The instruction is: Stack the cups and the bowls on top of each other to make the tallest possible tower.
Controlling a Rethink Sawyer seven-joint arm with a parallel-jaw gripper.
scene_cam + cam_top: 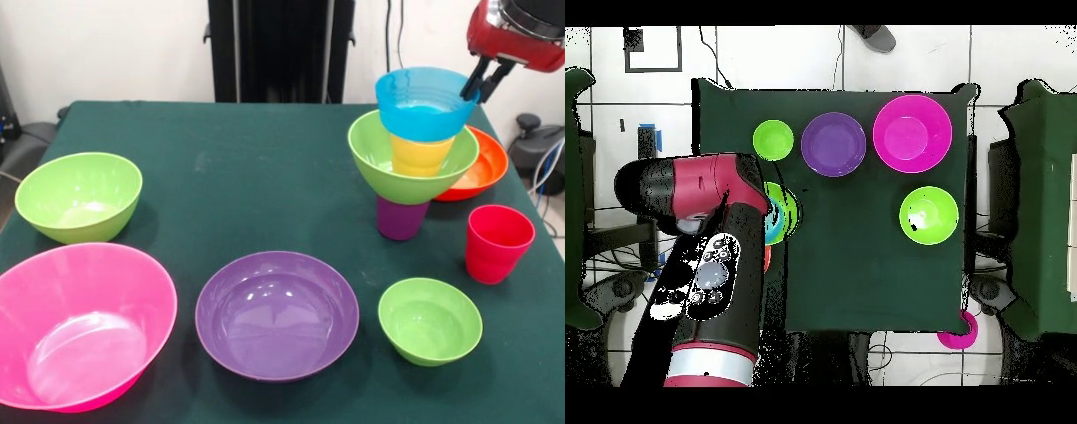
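The tower stands at the right in the front view: a purple cup [402, 221] as base, a lime green bowl [410, 168], a yellow-orange cup [422, 155], and a blue bowl [426, 104] on top. My gripper [484, 87] comes in from the upper right, with its jaws close together astride the blue bowl's right rim. The red cup [498, 244] stands alone to the tower's right front. In the overhead view my arm [715, 250] covers most of the tower [783, 212] and hides the gripper.
An orange-red bowl [485, 168] sits right behind the tower. A small lime bowl [430, 320] [773, 140], a wide purple bowl [276, 314] [834, 143], a large pink bowl [79, 329] [912, 133] and another lime bowl [79, 196] [928, 215] lie on the green table [247, 177].
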